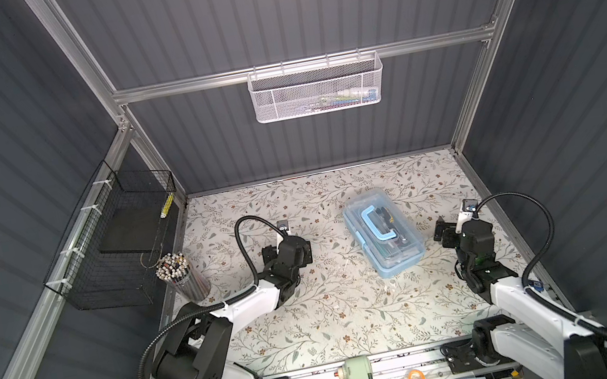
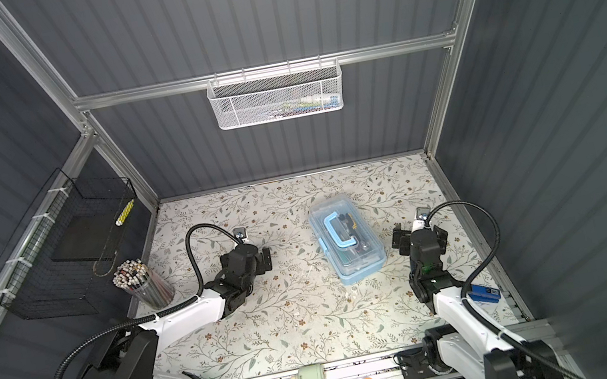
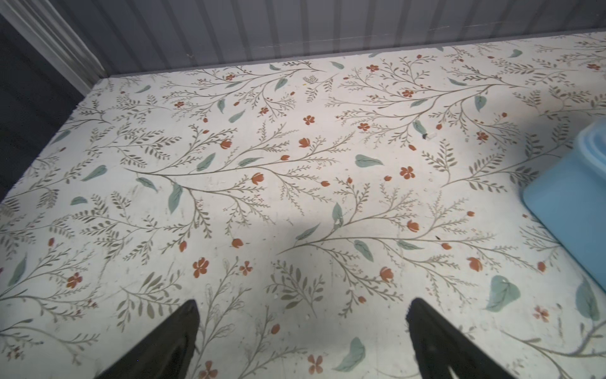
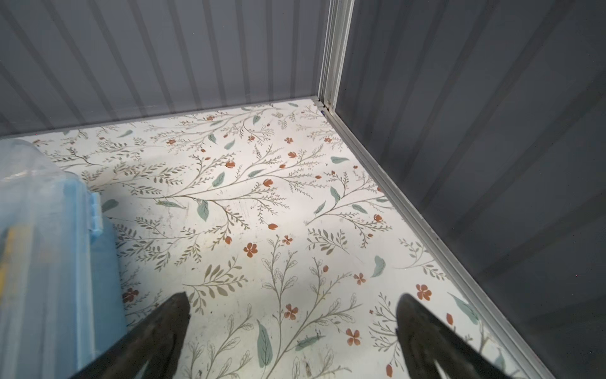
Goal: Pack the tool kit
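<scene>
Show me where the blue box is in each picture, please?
Top view: blue box right of middle.
Top view: blue box nearer the middle.
Left wrist: only its blue corner, at the edge.
Right wrist: its clear lid and blue side, at the edge.
Shared landmark: flowery table cover.

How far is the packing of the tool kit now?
Done: tools lie inside the light-blue box under its closed clear lid; no loose tool shows on the table. In hand: nothing; the left gripper and the right gripper stand open, empty, beside the box. Left: perhaps the latch, whose state I cannot tell.
</scene>
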